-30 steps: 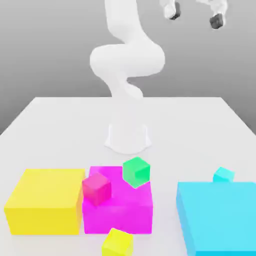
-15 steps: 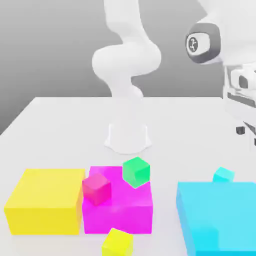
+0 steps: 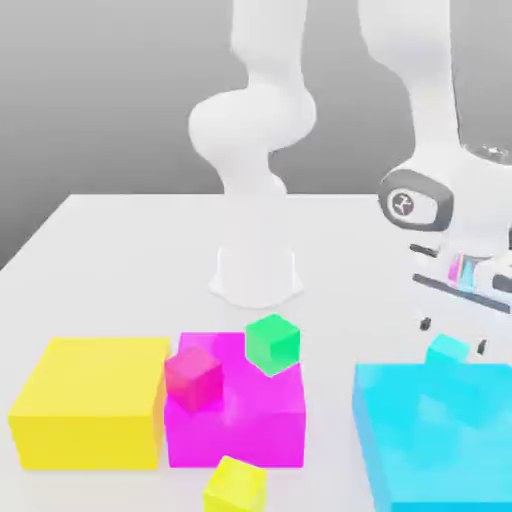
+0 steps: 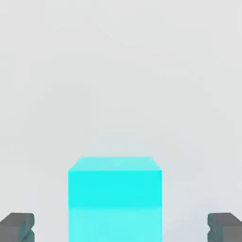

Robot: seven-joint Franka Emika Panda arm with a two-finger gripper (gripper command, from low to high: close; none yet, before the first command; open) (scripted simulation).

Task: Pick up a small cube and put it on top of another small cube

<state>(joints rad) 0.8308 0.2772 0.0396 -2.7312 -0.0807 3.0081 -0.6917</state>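
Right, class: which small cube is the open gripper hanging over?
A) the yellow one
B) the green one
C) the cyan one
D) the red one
C: the gripper hangs just above the small cyan cube, whose face sits between the fingertips in the hand view.

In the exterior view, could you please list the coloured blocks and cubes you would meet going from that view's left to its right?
Large yellow block → small red cube → small yellow cube → small green cube → small cyan cube. The large magenta block and the large cyan block overlap these, so I leave them out.
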